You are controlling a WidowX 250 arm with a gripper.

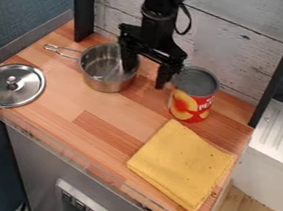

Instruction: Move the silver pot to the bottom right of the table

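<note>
- Saucepan (102, 74): one, silver, shiny, upright and lidless, with one looped wire handle pointing left; it sits toward the upper left of the wooden worktop (71, 97), between lid and can.
- Round metal lid (12, 84) with knob: one, at the left edge.
- Red-labelled can (193, 95): one, upright.
- Folded yellow cloth (182, 164): one, lower right.
- Black end effector (144, 76): one, released, fingers apart, one over the saucepan's interior, one beyond its rim.

Legible txt, nos. & signs: none; 1 can (198, 81), red label (180, 112) w/ wht lettering, illeg.; 1 lt-grey panel (85, 206), sm. marks in row, too sm. to read.
</note>
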